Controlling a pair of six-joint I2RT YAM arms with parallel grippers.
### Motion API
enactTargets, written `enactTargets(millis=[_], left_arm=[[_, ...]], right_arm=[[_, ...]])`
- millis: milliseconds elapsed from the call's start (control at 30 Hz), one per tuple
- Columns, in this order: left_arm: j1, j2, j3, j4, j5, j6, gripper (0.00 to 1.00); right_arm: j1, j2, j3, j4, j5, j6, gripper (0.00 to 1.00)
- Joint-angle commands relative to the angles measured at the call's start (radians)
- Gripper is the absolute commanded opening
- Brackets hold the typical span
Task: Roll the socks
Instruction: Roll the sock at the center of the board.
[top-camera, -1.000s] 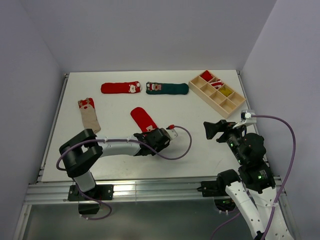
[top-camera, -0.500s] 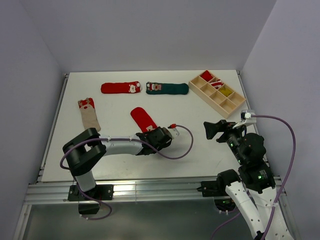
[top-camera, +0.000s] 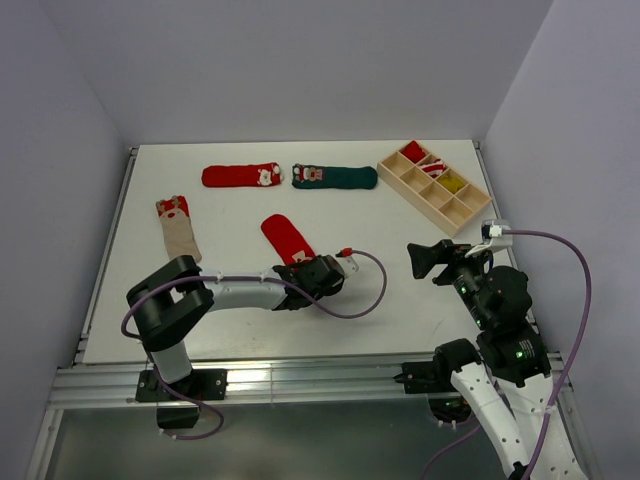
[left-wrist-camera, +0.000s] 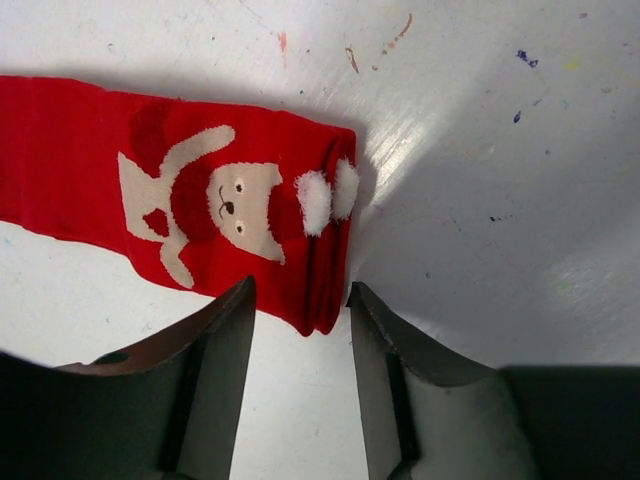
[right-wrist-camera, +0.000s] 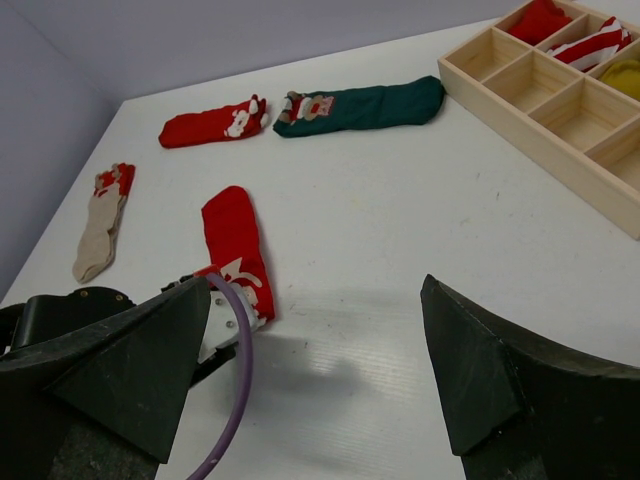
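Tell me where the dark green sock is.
Top view: the dark green sock lies far back, between a red sock on its left and the wooden tray on its right.

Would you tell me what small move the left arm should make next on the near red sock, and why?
Probably close the left gripper on the cuff edge of the near red sock. In the left wrist view that corner lies between the open jaws, not yet pinched, and the sock lies flat, unrolled, on the table.
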Motion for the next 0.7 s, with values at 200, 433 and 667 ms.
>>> enactTargets(millis=[200, 433, 667], left_arm=[[-0.006, 0.055, 0.02, -0.043, 0.039, -0.023, 0.31], [-0.006, 0.053, 0.035, -0.026, 0.106, -0.055, 0.09], [-0.005, 0.023, 0.064, -0.006, 0.206, -0.163, 0.0]], right_arm=[[0.011, -0.006, -0.011, 0.039, -0.004, -0.016, 0.92], [0.011, -0.001, -0.008, 0.036, -0.013, -0.017, 0.91], [0.011, 0.011, -0.002, 0.037, -0.037, -0.019, 0.9]])
